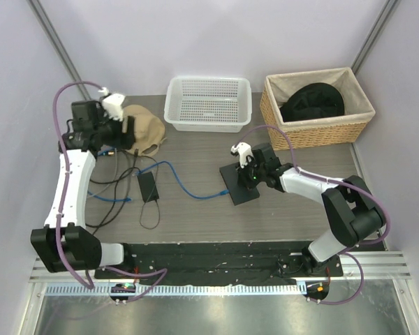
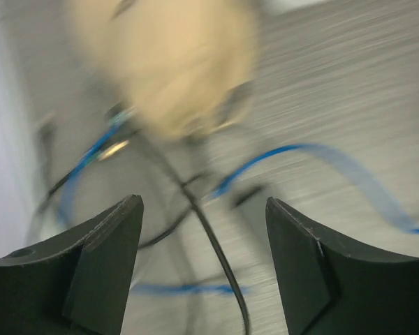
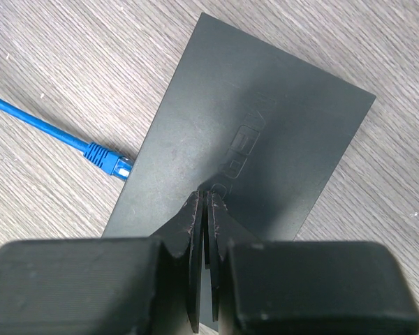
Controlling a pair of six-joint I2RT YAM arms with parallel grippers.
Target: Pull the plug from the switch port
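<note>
The switch (image 1: 241, 183) is a flat matte-black box lying mid-table; it fills the right wrist view (image 3: 265, 118). A blue plug (image 3: 106, 159) on a blue cable (image 1: 188, 187) lies at the switch's left edge, its clear tip against or just outside the edge. My right gripper (image 3: 208, 197) is shut with its tips pressed on top of the switch (image 1: 250, 174). My left gripper (image 2: 202, 230) is open and empty, high at the far left (image 1: 122, 125), above blurred cables and a tan cap (image 2: 167, 63).
A small black adapter brick (image 1: 149, 185) with black cords lies left of centre. A tan cap (image 1: 145, 130) lies at the back left. A white basket (image 1: 208, 103) and a wicker basket (image 1: 314, 132) holding a black item stand at the back.
</note>
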